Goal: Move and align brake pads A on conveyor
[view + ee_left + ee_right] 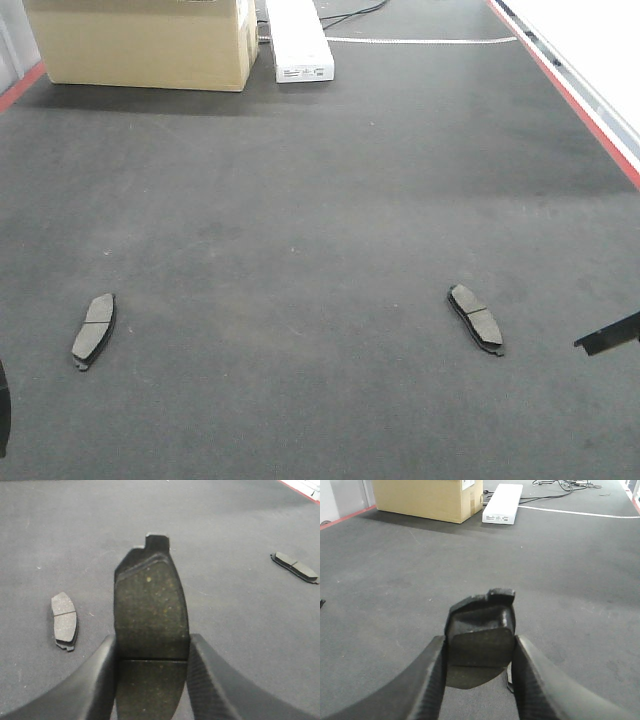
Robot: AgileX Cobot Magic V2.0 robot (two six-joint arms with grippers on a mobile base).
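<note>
Two brake pads lie flat on the charcoal conveyor (320, 200): one at the near left (93, 330), one at the near right (475, 318). My left gripper (152, 640) is shut on a third brake pad (150, 600), held lengthwise above the belt with its tab pointing away. Past it the lying pads show at left (65, 619) and far right (295, 567). My right gripper (480, 640) is shut on a fourth brake pad (481, 630), also off the belt. In the front view, only dark slivers of the held pads show, at the right edge (608, 335) and the lower left edge (3, 410).
A cardboard box (145, 45) and a long white box (298, 40) stand at the belt's far end, with cables and a white line (420, 40) behind. A red edge strip (570, 95) runs along the right side, and another at the far left (20, 88).
</note>
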